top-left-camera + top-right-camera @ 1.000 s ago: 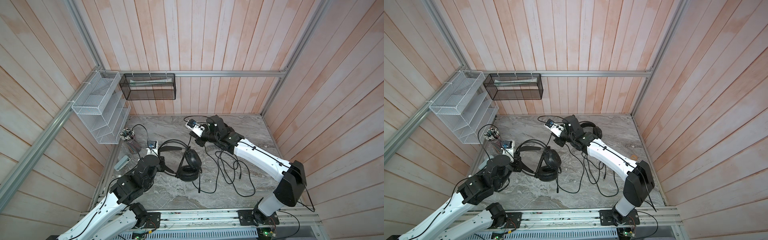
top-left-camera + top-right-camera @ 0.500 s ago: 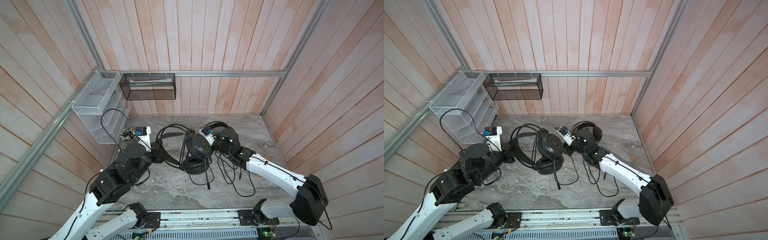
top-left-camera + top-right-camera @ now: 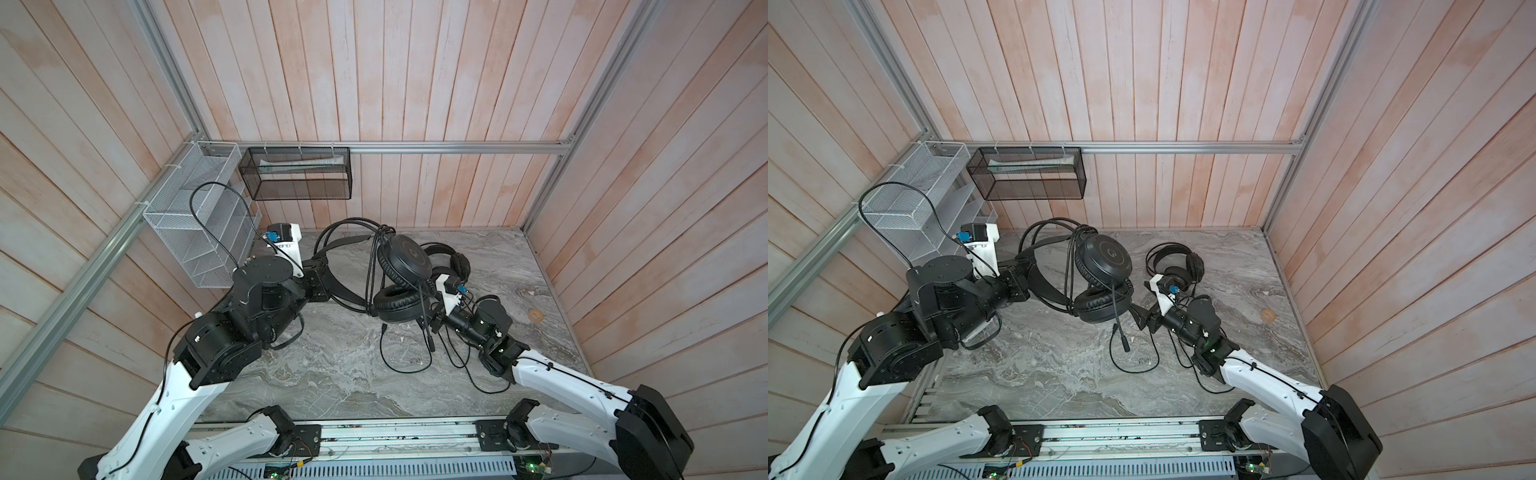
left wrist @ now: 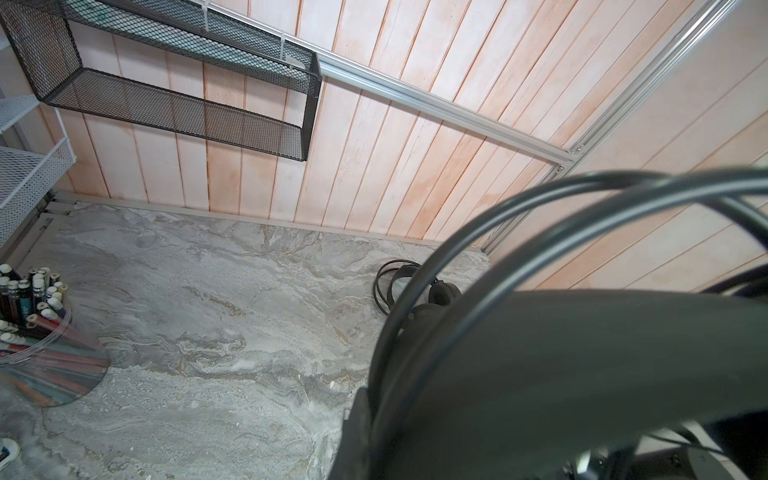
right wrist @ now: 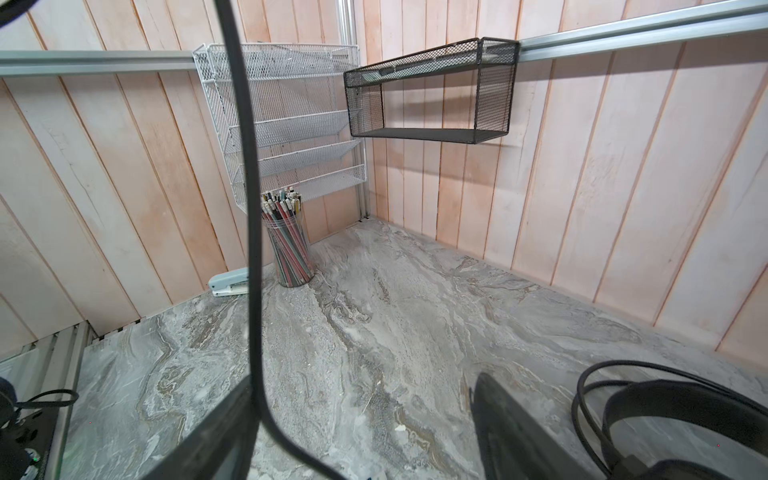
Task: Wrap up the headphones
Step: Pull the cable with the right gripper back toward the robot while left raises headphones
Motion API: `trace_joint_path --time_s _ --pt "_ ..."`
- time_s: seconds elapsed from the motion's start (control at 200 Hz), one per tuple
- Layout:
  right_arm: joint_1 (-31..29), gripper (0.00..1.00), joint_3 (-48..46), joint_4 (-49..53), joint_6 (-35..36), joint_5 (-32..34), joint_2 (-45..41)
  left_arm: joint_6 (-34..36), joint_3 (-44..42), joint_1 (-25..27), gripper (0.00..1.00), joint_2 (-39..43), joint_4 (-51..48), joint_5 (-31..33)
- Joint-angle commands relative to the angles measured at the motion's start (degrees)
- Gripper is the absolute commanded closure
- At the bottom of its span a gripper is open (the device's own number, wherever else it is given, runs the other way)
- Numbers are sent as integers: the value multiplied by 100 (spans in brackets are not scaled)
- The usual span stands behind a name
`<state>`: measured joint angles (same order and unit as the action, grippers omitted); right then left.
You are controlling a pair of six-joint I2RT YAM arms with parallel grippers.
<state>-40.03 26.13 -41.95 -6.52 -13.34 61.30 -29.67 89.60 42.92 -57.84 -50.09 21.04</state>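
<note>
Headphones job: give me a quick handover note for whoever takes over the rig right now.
Left hand: shut on the headband of the boom-mic headset, holding it up.
Right hand: open, holding nothing, beside the held headset's lower cup.
Grille-cup headset: lying at the back of the table, near the right arm.
Done: several cable turns lie over the held headset's band.
Left: wind in its loose cable tail, then see to the grille-cup headset.

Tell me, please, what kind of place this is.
Probably a mock office desk corner set up for robot trials: a marble-look tabletop, a white mesh file rack and a full pen cup, inside wood-panel walls.
</note>
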Motion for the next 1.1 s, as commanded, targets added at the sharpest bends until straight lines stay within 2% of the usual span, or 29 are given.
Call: trace_joint_path --time_s 0.0,0.21,0.37,0.6,0.65,0.71,0.775,0.85,0.955,1.095 --pt "18 19 -342 -1116 -276 26 -82 -198 526 -2 100 -156 250 -45" --pt "14 21 -709 -1752 -506 -389 440 -127 1084 -29 100 -441 115 -12" --pt "7 23 -571 -1933 -448 -750 1128 -100 1342 -33 100 -585 65 -11" --pt "15 29 -382 -2133 -501 -711 2341 -40 1560 -72 100 -693 51 58" --pt "6 35 -382 -2189 -542 -741 2473 -21 1569 -95 100 -702 49 89" --pt "-18 47 -340 -2162 -607 -822 2574 -12 1560 -136 100 -713 41 127" --pt "-125 74 -269 -1972 -623 -722 2620 -34 1545 -222 100 -731 39 142" --pt "-422 88 -161 -1663 -473 -413 2644 -94 1525 -446 100 -783 45 89" --pt "-1139 100 152 -949 1 302 2734 -292 1491 -890 100 -867 67 -94" --pt "-2009 100 555 -443 296 833 2955 -599 1489 -1536 100 -1103 106 -269"
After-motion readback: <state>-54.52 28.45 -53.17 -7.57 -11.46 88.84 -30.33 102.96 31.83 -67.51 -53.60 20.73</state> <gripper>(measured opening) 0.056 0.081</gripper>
